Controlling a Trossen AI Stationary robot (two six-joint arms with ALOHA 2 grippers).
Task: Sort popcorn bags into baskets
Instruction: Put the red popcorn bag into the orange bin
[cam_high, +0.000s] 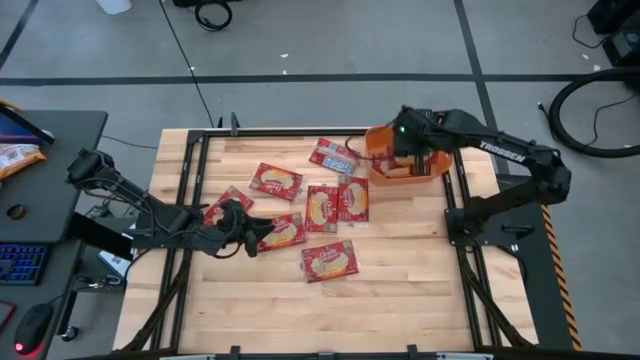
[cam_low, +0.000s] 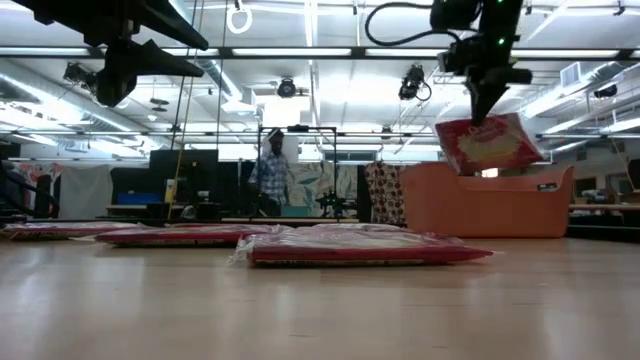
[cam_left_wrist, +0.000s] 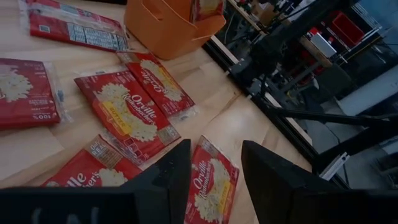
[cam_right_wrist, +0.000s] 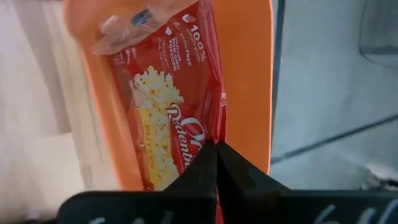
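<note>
At centre left of the overhead frame, the left claw (cam_high: 243, 228) hovers with fingers apart over flat red popcorn packets (cam_high: 318, 207) scattered across the wooden bench (cam_high: 400, 280). At upper right, the right claw (cam_high: 405, 150) pinches one red packet (cam_low: 487, 142) above the orange plastic tub (cam_low: 485, 200).

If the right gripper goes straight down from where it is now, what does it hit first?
Probably the inside of the orange tub. The right gripper hangs over it, shut on a popcorn bag, which would likely touch first. Depth is unclear.

I see loose bags (cam_high: 322, 207) mid-table, tub (cam_high: 381, 168) at far right corner, one bag (cam_low: 488, 141) hanging above it.
</note>
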